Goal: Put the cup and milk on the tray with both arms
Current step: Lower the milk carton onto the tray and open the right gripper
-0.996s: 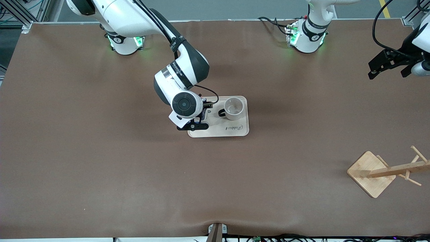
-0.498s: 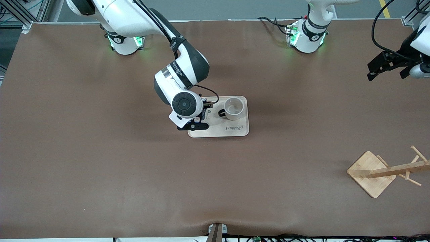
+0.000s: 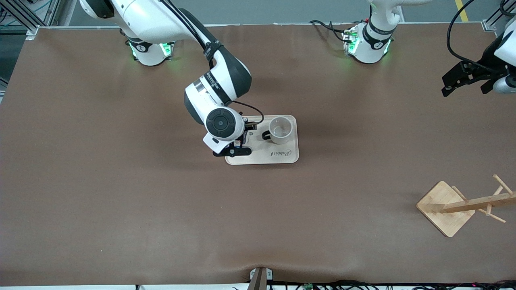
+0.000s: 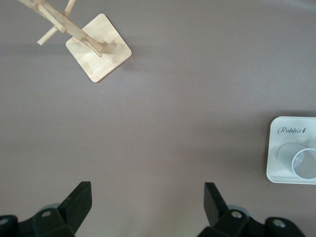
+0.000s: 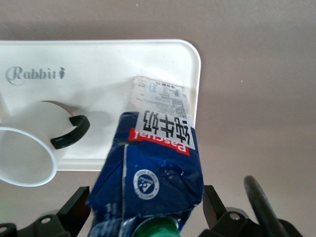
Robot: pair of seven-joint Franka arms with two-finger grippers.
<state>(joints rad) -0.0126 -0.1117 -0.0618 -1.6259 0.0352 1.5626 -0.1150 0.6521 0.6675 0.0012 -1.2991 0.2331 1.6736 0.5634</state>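
Right wrist view looks down past the right gripper, whose two black fingers stand spread wide on either side of the milk. The carton sits between them, its green cap closest to the wrist and its pale base resting on the tray below. Whether the finger pads touch the carton cannot be told. Beside the carton on the same tray stands the cup, upright, its black handle turned toward the milk.

From the front camera, the right gripper hangs over the tray at its end toward the right arm's base, and the cup stands at the tray's other end.

Well apart from all this, the left gripper waits in the air over the left arm's end of the table. Its fingers are spread wide with nothing between them. Below it lies bare brown table, and past that the wooden rack.
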